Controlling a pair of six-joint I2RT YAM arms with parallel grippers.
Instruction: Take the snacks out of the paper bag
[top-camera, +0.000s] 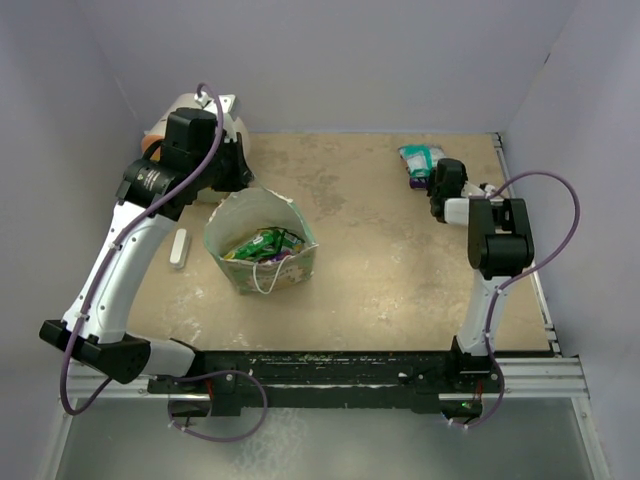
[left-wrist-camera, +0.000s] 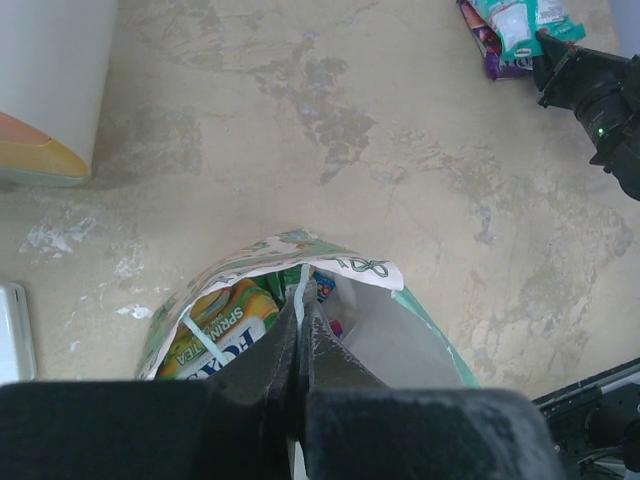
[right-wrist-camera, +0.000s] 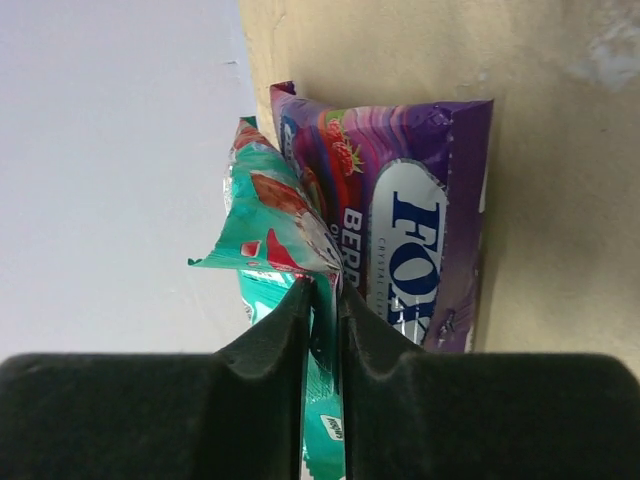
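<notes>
The green paper bag (top-camera: 285, 268) stands open at the left-middle of the table, with a green-yellow FOX'S packet (top-camera: 262, 243) and other snacks inside. My left gripper (top-camera: 238, 180) is at the bag's back rim. In the left wrist view it (left-wrist-camera: 302, 300) is shut on the bag's rim (left-wrist-camera: 365, 268) by a pale string handle, with the FOX'S packet (left-wrist-camera: 215, 325) below. My right gripper (top-camera: 438, 172) is at the far right, low over the table. In the right wrist view it (right-wrist-camera: 322, 290) is shut on a green-white packet (right-wrist-camera: 275, 215) that rests beside a purple packet (right-wrist-camera: 420, 220).
A big cream cylinder with an orange face (top-camera: 175, 120) lies at the back left behind the left arm. A white stick-shaped piece (top-camera: 179, 248) lies left of the bag. Pale walls close the back and both sides. A metal rail (top-camera: 545, 300) runs along the right edge.
</notes>
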